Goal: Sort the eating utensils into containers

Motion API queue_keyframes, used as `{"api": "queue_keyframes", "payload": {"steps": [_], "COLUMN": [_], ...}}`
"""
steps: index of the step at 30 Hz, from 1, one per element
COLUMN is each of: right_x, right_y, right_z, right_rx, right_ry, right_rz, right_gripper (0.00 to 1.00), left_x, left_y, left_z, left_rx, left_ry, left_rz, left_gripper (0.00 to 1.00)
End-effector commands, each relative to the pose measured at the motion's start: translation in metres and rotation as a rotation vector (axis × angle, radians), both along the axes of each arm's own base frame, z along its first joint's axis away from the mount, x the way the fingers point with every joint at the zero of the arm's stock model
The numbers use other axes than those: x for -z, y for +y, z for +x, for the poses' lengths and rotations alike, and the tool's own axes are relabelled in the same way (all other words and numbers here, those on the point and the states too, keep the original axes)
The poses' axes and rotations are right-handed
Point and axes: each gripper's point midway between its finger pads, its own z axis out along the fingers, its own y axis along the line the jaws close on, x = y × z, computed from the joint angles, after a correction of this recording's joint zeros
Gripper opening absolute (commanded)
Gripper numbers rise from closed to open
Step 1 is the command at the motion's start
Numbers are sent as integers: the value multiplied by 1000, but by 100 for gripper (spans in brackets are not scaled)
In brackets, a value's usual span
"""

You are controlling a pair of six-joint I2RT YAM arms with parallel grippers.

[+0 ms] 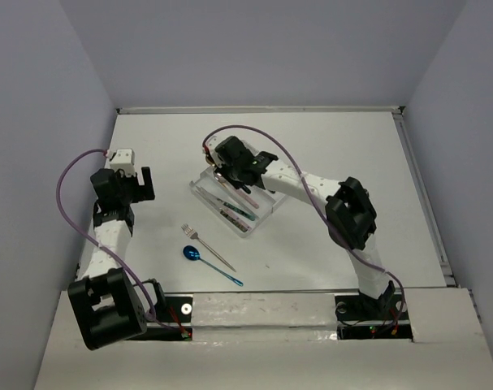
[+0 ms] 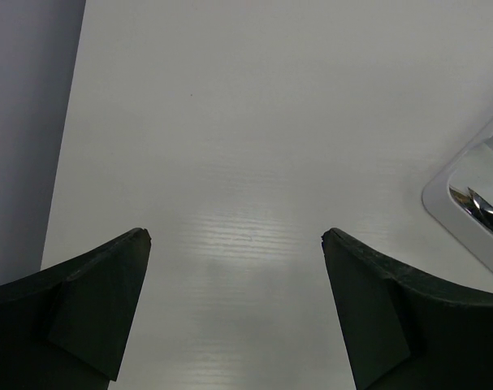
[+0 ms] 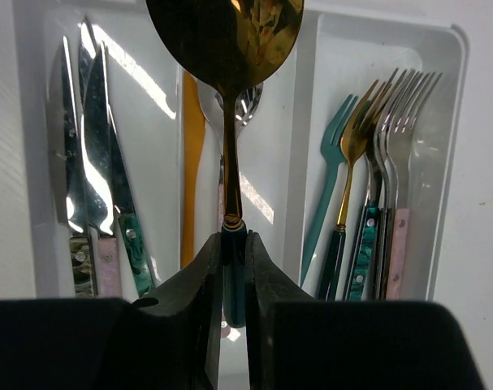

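The white three-compartment tray (image 1: 199,188) sits mid-table. My right gripper (image 3: 235,244) is shut on the dark teal handle of a gold-headed spoon (image 3: 227,49), held above the tray's middle compartment (image 3: 272,154). Knives (image 3: 92,162) lie in the tray's left compartment and forks (image 3: 376,171) in the right one. A silver fork (image 1: 207,244) and a blue spoon (image 1: 205,262) lie on the table in front of the tray. My left gripper (image 2: 235,236) is open and empty over bare table at the left; the tray's corner (image 2: 465,203) shows at its right.
Grey walls enclose the white table (image 1: 327,154) on the left, back and right. A yellow utensil (image 3: 192,162) and a silver spoon (image 3: 248,101) lie in the middle compartment under the held spoon.
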Motion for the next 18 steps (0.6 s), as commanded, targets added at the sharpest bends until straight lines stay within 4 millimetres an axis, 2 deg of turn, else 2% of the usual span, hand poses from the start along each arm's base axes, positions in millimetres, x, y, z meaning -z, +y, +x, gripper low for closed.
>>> {"api": "queue_keyframes", "payload": {"steps": [1, 5, 9, 14, 18], "right_x": [-19, 18, 43, 60, 64], "right_y": [6, 1, -9, -22, -30], "right_z": [8, 1, 0, -7, -15], "right_rx": [-56, -56, -21, 18, 32], "right_ry": [-32, 31, 66, 99, 127], "right_rz": [13, -39, -96, -145, -160], "right_gripper": [0, 0, 0, 5, 7], "left_x": [-16, -10, -7, -3, -1], "left_y": [11, 16, 17, 16, 15], "left_z": [8, 7, 6, 5, 6], "left_rx": [-25, -48, -49, -43, -35], "left_ry": [-113, -108, -109, -99, -94], "left_rz": [73, 92, 96, 97, 93], "left_gripper": [99, 99, 99, 99, 99]}}
